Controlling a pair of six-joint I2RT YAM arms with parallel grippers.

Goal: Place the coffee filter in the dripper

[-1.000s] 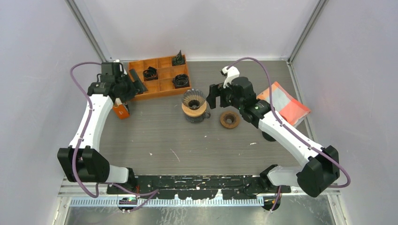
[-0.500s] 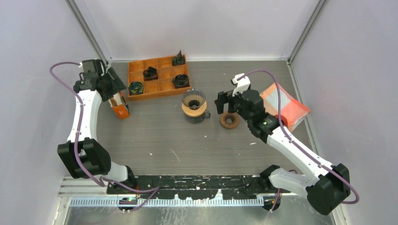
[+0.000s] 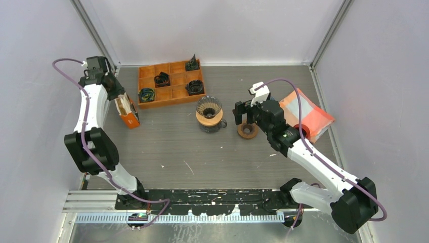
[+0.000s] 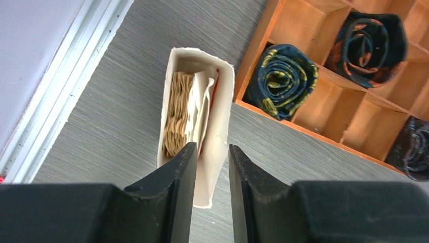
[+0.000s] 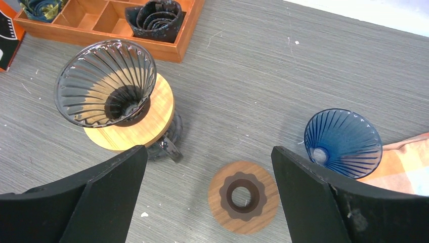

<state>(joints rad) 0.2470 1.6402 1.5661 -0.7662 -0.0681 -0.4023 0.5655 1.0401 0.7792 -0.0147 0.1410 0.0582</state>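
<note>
Coffee filters (image 4: 178, 114): a stack of tan, crimped papers standing on edge inside an open-topped orange carton (image 4: 222, 101), which stands on the table (image 3: 202, 152) at 9 o'clock from the dripper. Dripper (image 5: 105, 83): dark ribbed glass cone, upright, mouth up and empty, seated on a round wooden collar over a glass base.

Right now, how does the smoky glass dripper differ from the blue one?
The smoky dripper is grey; the blue dripper is blue. The smoky dripper sits in a wooden collar; the blue dripper has none, with a loose wooden ring lying apart from it. The smoky dripper stands near the orange tray, the blue dripper by the orange pouch. Both are ribbed cones, mouths up, without filters.
</note>
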